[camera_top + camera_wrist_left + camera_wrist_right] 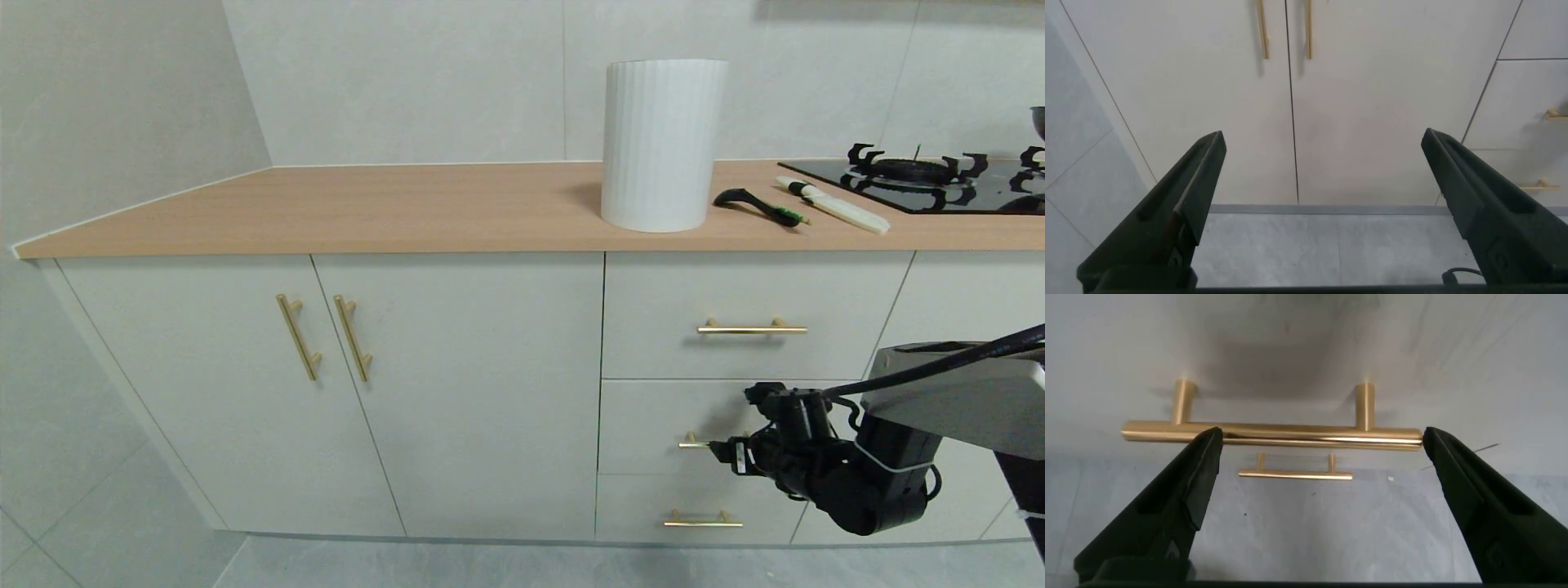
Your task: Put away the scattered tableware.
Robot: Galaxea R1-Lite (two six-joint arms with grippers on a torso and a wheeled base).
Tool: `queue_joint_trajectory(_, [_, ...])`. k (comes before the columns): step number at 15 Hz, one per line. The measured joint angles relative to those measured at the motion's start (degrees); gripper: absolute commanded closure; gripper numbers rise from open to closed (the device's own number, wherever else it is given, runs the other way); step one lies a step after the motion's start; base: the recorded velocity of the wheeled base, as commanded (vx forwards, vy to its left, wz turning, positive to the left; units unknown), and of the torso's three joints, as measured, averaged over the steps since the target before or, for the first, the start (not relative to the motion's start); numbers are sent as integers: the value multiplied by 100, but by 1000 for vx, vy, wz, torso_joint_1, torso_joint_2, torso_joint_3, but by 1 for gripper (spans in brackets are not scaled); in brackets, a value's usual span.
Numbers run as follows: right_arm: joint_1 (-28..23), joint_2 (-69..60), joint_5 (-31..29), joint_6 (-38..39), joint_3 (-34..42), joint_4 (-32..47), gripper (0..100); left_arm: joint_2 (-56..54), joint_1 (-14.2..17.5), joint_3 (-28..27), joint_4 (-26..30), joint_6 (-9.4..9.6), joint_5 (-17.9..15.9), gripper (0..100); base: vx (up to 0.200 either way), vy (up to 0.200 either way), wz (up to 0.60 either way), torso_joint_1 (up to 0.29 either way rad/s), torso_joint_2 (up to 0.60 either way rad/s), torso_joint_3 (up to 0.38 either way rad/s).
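Kitchen: pale cabinets under wooden tabletop [367, 208].

Head view: white ribbed container [663, 145] upright on tabletop. Black-handled utensil [755, 204] and white utensil [833, 206] lie side by side between container and hob [922, 184]. Right end effector [722, 449] low, at middle drawer handle [694, 444].

Left wrist view: left end effector [1323, 139] spread wide, holding nothing, facing cabinet doors [1290, 98].

Right wrist view: fingers [1176, 506] spread wide; gold handle crosswise just ahead of tips, contact cannot be told. Bottom drawer handle [1294, 474] beyond.
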Motion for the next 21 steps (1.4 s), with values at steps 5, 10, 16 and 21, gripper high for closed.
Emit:
queue_joint_trajectory(5, [0,63,-1,-15,17,35,0,0,0,0,2,0,0,0,0,0,0,0,0,0])
queue_joint_trajectory(10, [-9,-28,-28,223,6,-216,0,0,0,0,2,2,0,0,0,0,0,0,0,0])
queue_joint_trajectory(16, [-22,162,-69,245,-297,-189,0,0,0,0,2,2,0,0,0,0,0,0,0,0])
queue_joint_trajectory(21, [-17,375,-74,188,-418,-61,0,0,0,0,2,2,0,0,0,0,0,0,0,0])
